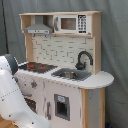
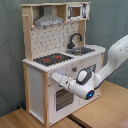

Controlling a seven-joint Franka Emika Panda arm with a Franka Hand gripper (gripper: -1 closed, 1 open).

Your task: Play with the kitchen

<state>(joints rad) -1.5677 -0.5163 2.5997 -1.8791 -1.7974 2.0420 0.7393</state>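
A staged test space, not a real home kitchen.

We see a tall toy play kitchen of pale wood and white panels [image 1: 62, 70] at frame centre in both exterior views, plain grey fabric backdrop [image 2: 11, 55] filling the background, bare light wooden tabletops [image 2: 112, 107] along the bottom.

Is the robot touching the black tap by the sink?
No. In the second exterior view the arm reaches toward the kitchen's front panel, well below the faucet.

The robot arm [image 2: 107, 67] is glossy white, built of thick rounded segments joined at bulbous joints; one joint cap [image 2: 90, 94] is dark with a small blue light.
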